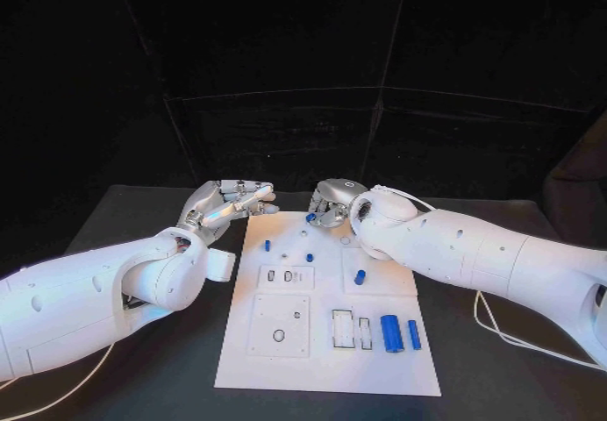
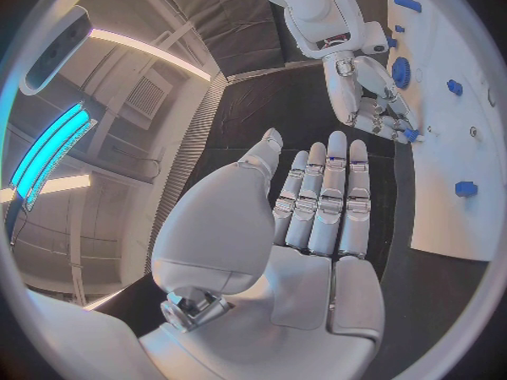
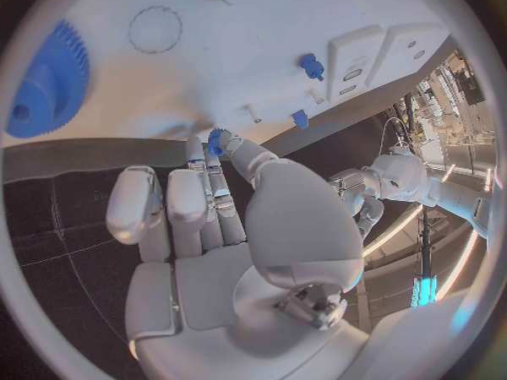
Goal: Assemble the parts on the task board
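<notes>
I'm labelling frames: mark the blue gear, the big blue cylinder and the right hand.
blue gear (image 3: pixel 45 84): right wrist view, middle of its face.
big blue cylinder (image 1: pixel 391 333): head view, mid-body.
right hand (image 1: pixel 332 203): head view, middle of the hand.

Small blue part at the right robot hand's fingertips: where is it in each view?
Head view: small blue part at the right robot hand's fingertips, over the task board's far end.
Left wrist view: at the tips of the other arm's hand, beside the board's edge.
Right wrist view: pinched at its own fingertips.
Shared landmark: the white task board.
</notes>
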`<state>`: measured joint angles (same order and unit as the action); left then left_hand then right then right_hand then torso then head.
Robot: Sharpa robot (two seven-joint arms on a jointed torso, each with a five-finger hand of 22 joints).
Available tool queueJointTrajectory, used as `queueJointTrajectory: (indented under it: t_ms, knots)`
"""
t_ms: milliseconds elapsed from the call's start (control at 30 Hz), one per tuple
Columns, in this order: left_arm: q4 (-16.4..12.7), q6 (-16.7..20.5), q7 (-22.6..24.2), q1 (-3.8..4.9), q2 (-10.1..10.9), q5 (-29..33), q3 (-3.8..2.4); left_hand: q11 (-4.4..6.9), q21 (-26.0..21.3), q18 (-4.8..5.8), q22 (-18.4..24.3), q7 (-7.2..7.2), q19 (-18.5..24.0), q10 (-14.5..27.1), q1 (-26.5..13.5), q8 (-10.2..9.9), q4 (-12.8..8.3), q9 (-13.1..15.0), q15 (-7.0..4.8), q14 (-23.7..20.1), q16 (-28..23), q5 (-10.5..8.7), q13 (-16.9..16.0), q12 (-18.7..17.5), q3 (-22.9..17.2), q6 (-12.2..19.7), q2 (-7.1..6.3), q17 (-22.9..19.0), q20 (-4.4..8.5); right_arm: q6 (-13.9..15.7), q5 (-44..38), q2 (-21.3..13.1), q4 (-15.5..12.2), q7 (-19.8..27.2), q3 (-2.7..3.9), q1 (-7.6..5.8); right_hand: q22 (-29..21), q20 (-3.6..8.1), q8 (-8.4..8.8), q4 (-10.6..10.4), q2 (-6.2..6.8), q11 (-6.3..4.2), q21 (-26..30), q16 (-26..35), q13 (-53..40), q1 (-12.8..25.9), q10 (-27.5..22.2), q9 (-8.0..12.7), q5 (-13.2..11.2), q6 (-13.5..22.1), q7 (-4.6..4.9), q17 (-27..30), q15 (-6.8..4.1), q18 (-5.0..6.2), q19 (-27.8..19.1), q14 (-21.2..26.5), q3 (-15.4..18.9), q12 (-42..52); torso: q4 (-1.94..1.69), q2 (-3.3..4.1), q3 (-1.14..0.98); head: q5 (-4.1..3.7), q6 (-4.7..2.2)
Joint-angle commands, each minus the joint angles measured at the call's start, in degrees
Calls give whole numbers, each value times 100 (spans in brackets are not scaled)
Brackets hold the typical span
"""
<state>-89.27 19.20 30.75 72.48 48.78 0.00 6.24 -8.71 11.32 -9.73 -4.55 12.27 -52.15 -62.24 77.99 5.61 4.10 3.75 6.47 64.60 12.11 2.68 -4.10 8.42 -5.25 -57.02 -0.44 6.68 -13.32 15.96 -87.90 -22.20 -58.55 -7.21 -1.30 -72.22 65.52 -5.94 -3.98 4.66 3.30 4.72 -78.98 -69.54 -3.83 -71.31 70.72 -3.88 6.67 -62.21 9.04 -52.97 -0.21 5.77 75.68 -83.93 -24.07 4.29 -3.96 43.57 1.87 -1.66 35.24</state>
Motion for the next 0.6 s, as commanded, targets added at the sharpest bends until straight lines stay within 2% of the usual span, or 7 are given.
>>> queueJointTrajectory:
  t_ms: [33, 200, 600]
  knots:
    - [-5, -40, 20, 13, -11, 0, -5, -50, -22, -84, 4, 36, -40, 9, -21, -11, -25, -5, 26, -21, -20, 13, 9, -39, 9, 9, 27, 7, -16, -39, -91, 23, -7, -84, -1, -9, -1, -11, 36, -45, 81, 10, -19, -37, 9, -2, -57, 9, -23, 63, 6, 8, 17, -71, -14, -66, 2, -49, 0, 4, -2, 22, 6]
    - [-2, -35, 9, 16, -11, 0, -5, -50, -22, -84, 4, 36, -40, 9, -21, -11, -25, -5, 26, -21, -20, 13, 9, -39, 9, 9, 27, 7, -16, -49, -73, 25, -19, -67, -1, -10, 3, -26, 40, -76, 103, 31, -24, -59, 12, -3, -117, 12, -53, 111, 20, -8, 33, -71, -18, -65, -1, -66, 1, 7, 2, 51, 13]
    - [20, -36, -14, 20, -17, 0, -5, -50, -22, -84, 4, 36, -40, 9, -21, -11, -25, -5, 26, -21, -20, 13, 9, -39, 9, 9, 27, 7, -16, 121, -2, 21, -66, 72, -2, -10, -15, -59, 49, -150, 229, 53, -22, -59, 7, 3, -213, 20, -253, 311, 25, 50, 59, -64, -48, -40, 76, -60, 1, 9, 0, 43, 14]
